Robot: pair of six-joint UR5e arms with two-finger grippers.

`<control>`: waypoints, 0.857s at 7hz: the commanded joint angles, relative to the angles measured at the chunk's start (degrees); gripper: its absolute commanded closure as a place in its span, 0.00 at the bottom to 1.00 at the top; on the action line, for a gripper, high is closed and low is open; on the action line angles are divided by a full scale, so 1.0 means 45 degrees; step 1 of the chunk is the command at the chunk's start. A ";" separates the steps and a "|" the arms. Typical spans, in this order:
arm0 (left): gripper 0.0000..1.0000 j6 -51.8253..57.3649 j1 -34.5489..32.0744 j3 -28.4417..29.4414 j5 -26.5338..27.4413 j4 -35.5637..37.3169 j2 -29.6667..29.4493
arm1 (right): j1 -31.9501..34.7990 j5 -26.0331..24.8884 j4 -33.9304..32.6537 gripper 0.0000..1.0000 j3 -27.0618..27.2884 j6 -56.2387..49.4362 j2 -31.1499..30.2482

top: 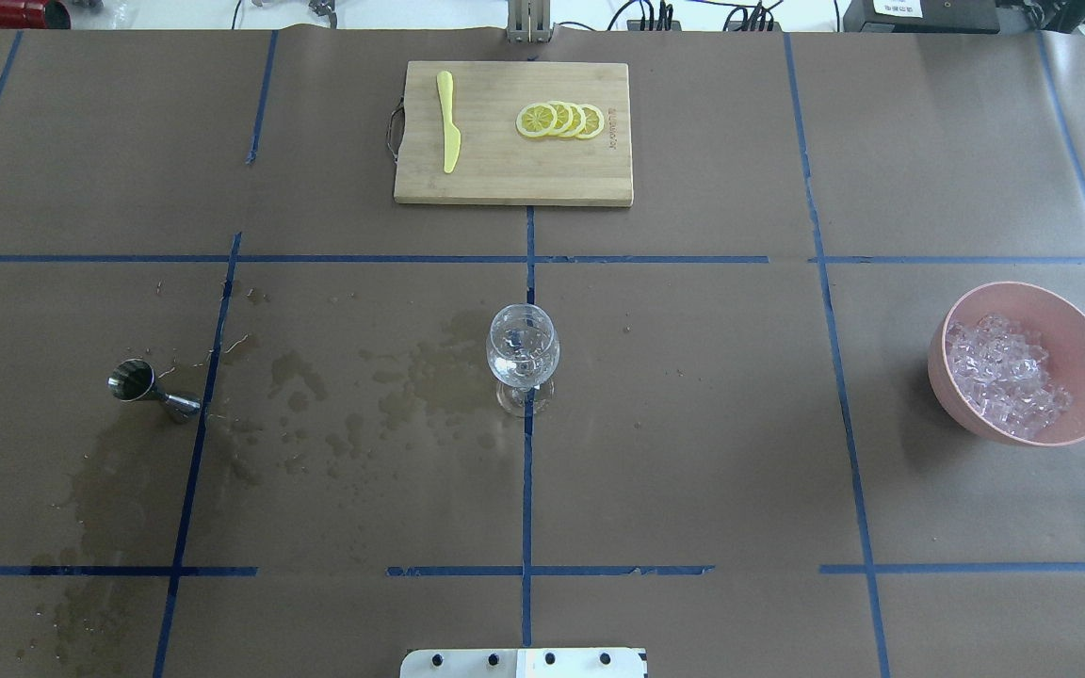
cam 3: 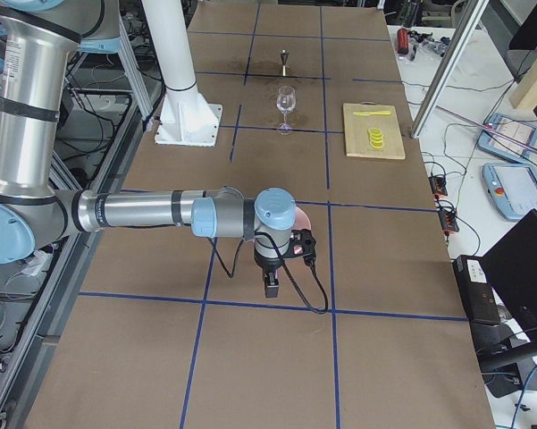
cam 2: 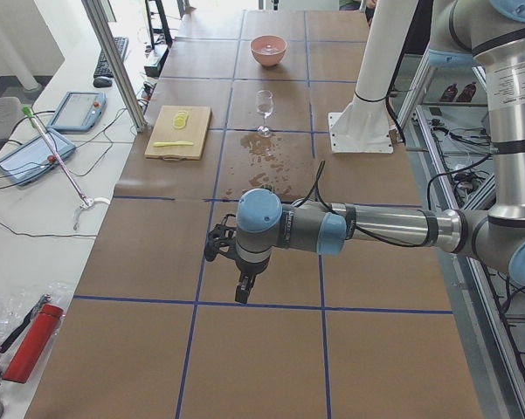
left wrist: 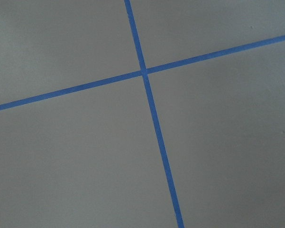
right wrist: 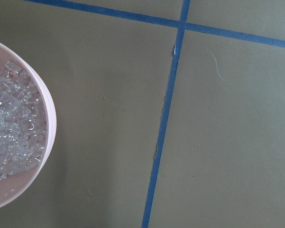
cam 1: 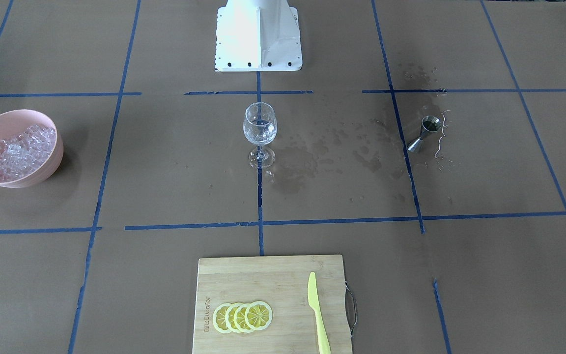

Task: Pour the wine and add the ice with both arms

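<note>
Pale bamboo cutting board (top: 505, 169): stamp unreadable to me. Left tool (cam 2: 242, 292) and right tool (cam 3: 272, 288) appear only in side views (open or closed, I cannot tell).

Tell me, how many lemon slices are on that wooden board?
4 lemon slices, overlapping in one row on the cutting board beside the yellow knife; more could hide underneath.

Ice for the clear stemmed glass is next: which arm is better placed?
Right. The pink bowl of clear ice cubes sits on the robot's right and shows in the right wrist view; the left arm is at the opposite end.
</note>
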 commanded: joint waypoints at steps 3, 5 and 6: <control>0.00 -0.0016 0.0000 0.0084 0.0039 0.0000 0.0019 | 0.0000 0.0000 0.0000 0.00 -0.0019 0.0001 -0.0002; 0.00 0.0003 0.0020 0.0102 0.0039 -0.0058 0.0000 | 0.0000 -0.0020 0.0000 0.00 -0.0020 -0.0077 -0.0080; 0.00 -0.0016 0.0039 0.0102 0.0058 -0.0600 0.0000 | 0.0000 -0.0020 0.0000 0.00 0.0000 -0.0078 -0.0061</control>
